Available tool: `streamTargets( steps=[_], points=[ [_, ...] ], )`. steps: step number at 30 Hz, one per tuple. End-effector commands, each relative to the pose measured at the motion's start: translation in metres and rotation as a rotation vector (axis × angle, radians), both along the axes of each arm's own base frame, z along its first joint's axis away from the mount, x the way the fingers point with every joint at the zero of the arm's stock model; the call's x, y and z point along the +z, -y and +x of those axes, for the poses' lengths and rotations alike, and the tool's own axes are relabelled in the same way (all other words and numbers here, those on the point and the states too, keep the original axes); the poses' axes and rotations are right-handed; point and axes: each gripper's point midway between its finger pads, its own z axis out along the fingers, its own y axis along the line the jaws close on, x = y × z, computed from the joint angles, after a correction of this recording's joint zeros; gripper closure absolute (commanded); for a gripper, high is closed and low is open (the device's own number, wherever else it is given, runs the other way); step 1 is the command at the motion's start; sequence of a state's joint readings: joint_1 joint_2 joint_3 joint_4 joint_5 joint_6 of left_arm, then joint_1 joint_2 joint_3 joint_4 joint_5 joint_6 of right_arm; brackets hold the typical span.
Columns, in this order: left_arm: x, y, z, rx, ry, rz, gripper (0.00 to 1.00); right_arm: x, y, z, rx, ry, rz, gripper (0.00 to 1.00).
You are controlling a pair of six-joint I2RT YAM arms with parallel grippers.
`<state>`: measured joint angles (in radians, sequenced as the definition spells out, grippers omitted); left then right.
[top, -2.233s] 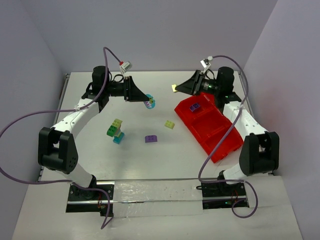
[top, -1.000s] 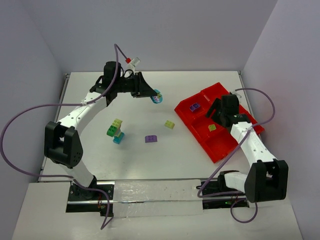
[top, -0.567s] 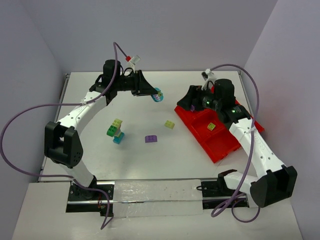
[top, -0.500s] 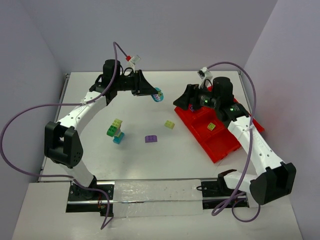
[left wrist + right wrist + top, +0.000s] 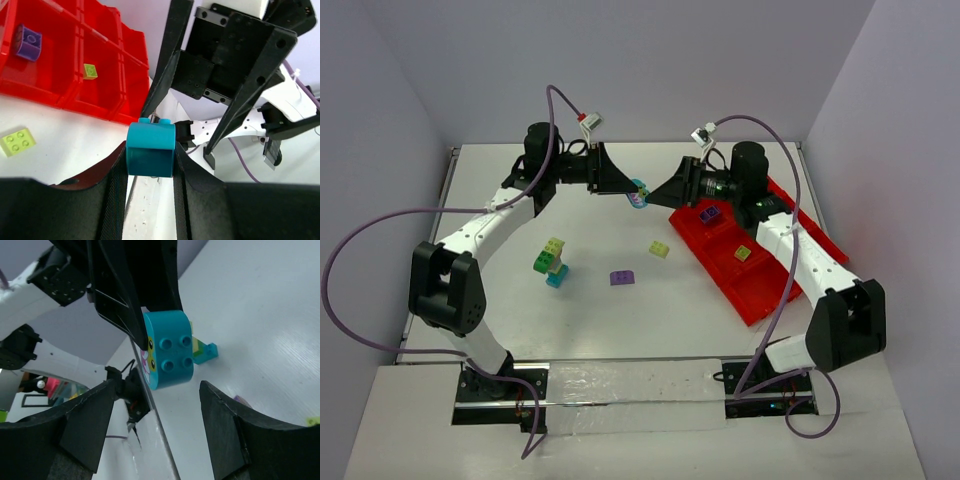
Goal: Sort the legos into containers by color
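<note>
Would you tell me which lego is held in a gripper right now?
The teal brick, clamped in the left gripper; the others lie on the table or in the red tray.

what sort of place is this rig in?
Probably a lab robot cell, not a home or factory: a white table boxed in by plain lavender walls, left arm and right arm bolted at its near edge, and a red divided tray with loose toy bricks staged for sorting.
</note>
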<state>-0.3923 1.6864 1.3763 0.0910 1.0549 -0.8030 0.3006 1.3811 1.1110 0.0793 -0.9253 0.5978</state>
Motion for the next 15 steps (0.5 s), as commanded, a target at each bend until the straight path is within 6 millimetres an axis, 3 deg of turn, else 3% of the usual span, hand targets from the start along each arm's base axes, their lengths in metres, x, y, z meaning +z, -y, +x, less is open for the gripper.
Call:
streamTargets(
  steps=[1,9,13,15],
  points=[
    [0.036,0.000,-0.018,-0.065,0.117,-0.074,1.00,0.035,-0.014,-0.008,0.090,0.085,0.091,0.26],
    [0.038,0.001,-0.018,-0.073,0.118,-0.086,1.00,0.033,-0.029,-0.010,0.137,0.057,0.108,0.40],
    [0.037,0.001,-0.019,-0.072,0.116,-0.085,1.00,0.033,-0.032,-0.010,0.150,0.050,0.129,0.55],
    [0.037,0.001,-0.018,-0.069,0.118,-0.084,1.00,0.033,-0.032,-0.010,0.153,0.036,0.137,0.71]
  ],
)
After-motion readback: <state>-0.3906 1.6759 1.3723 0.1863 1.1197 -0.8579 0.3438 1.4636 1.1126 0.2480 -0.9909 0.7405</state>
